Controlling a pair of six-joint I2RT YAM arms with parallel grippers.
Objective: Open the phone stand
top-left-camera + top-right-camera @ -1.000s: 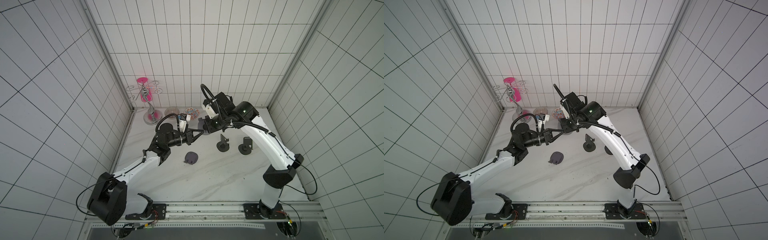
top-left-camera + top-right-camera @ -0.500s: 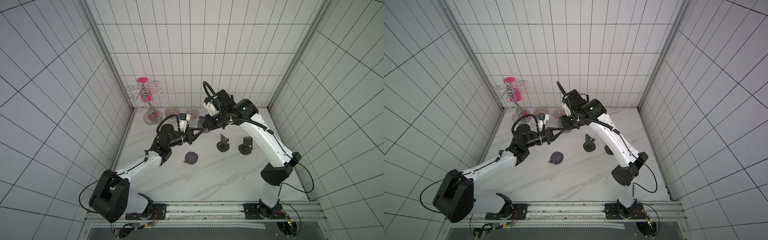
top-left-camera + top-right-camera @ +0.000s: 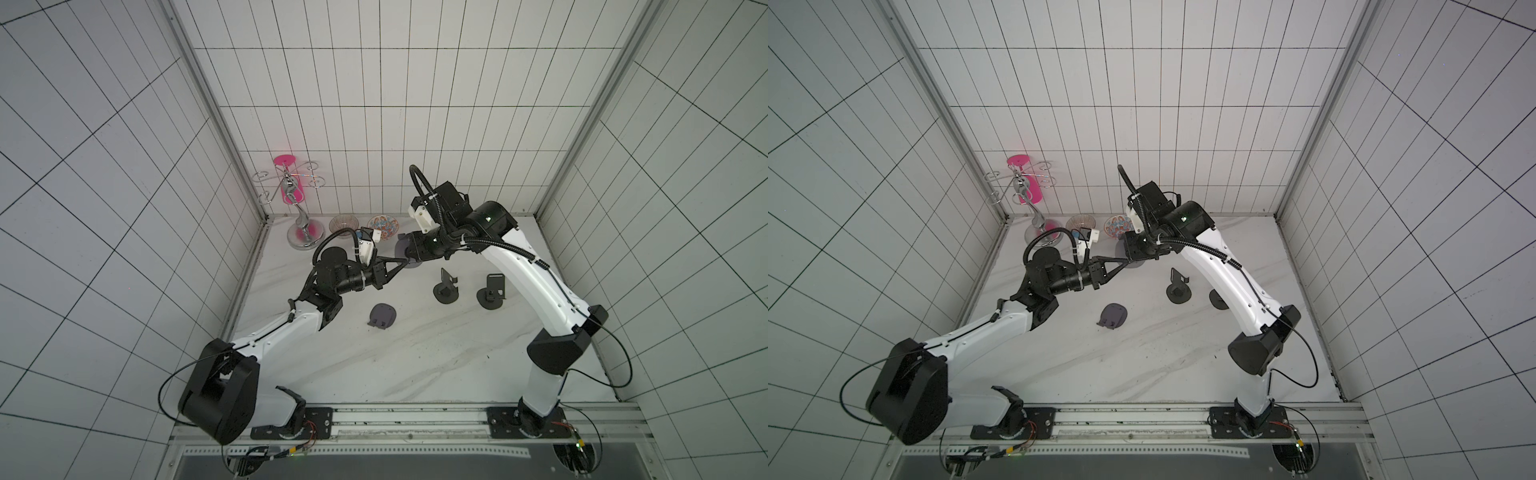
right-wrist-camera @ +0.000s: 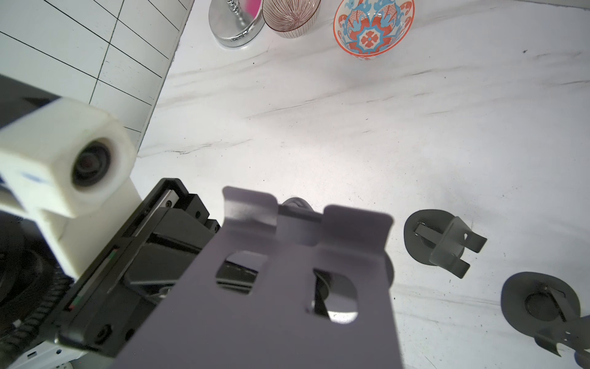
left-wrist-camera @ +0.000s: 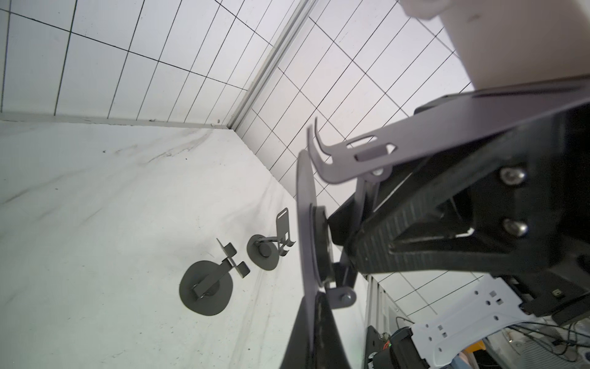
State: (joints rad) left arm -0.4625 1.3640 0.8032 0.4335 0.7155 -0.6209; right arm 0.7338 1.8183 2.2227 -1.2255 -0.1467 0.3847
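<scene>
The work cell is closed in by white tiled walls (image 3: 374,83) and floored by a white marble-pattern desk (image 3: 415,365).

1. Back left corner: a chrome rack (image 3: 291,187) with a pink part, then a striped bowl (image 3: 341,223) and a patterned bowl (image 3: 384,224). All three stand against the rear wall, well apart from the working area, and play no visible part in the task.
2. Left claw (image 3: 401,264): fully closed. The left wrist view shows it pinching the rim of the round base (image 5: 305,223) of the phone stand (image 3: 402,249). This grip appears intended to anchor the base.
3. Phone stand: held in the air between the two arms, above the rear middle of the desk and clear of the surface. Judged purpose: lifting it leaves the hinge free to swing.
4. Right claw (image 3: 413,254): narrow, closed on the hinged arm between the base and the cradle plate (image 4: 287,287), whose two hooked lips point away from it. The plate stands at an angle to the base, so the stand looks partly unfolded.
5. On the desk, nearer the front: a folded stand (image 3: 382,316), lying flat.
6. Right of centre: an open stand (image 3: 446,291) and, just beside it, a far-right open stand (image 3: 492,293), both resting on their bases with cradles raised.
</scene>
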